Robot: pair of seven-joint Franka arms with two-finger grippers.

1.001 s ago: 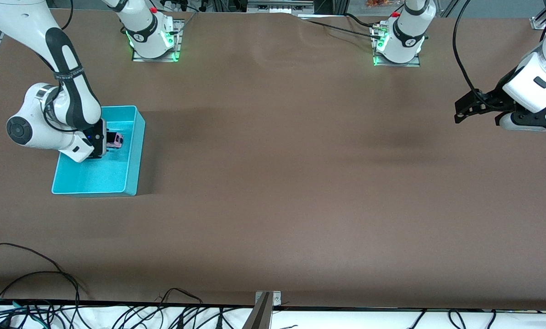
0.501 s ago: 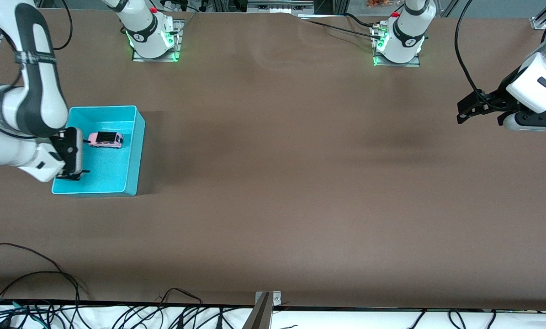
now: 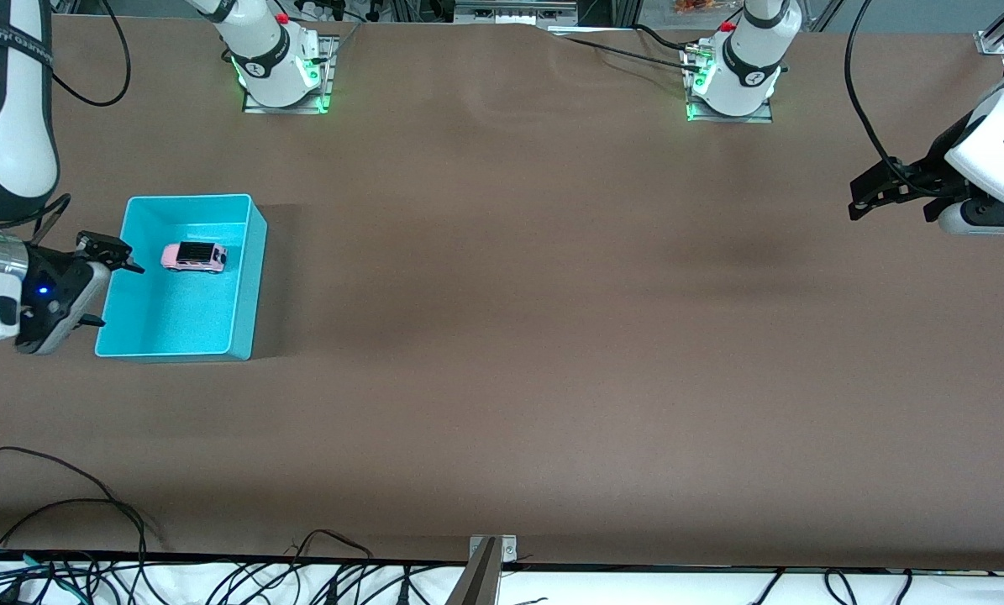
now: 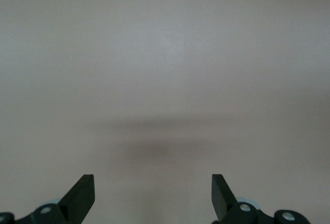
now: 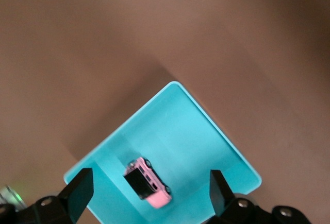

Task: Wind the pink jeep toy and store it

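Right now I have the right gripper [image 3: 107, 281] up in the air at the right arm's end of the table, just outside the turquoise bin [image 3: 245, 277], over the bin's outer edge and the brown table [image 3: 502, 336] beside it. Its two fingers are spread as wide as I see them go, and nothing sits between them; they touch neither the bin nor the toy. Through the right wrist view I see both fingertips [image 5: 80, 188] framing the bin from above, with a wide gap and bare air between them.

Below that gripper and a little inward from it, the pink jeep toy [image 3: 193, 256] rests on the bin's floor, on its wheels, black roof up, in the part of the bin farther from the front camera. It stands free, clear of the fingers and apart from the bin's walls as far as I can tell.

Well apart from all that, the left gripper [image 3: 861, 200] waits above the table at the left arm's end. Its fingers are likewise spread wide with nothing in them, and its wrist view shows only bare tabletop between the fingertips [image 4: 82, 193].
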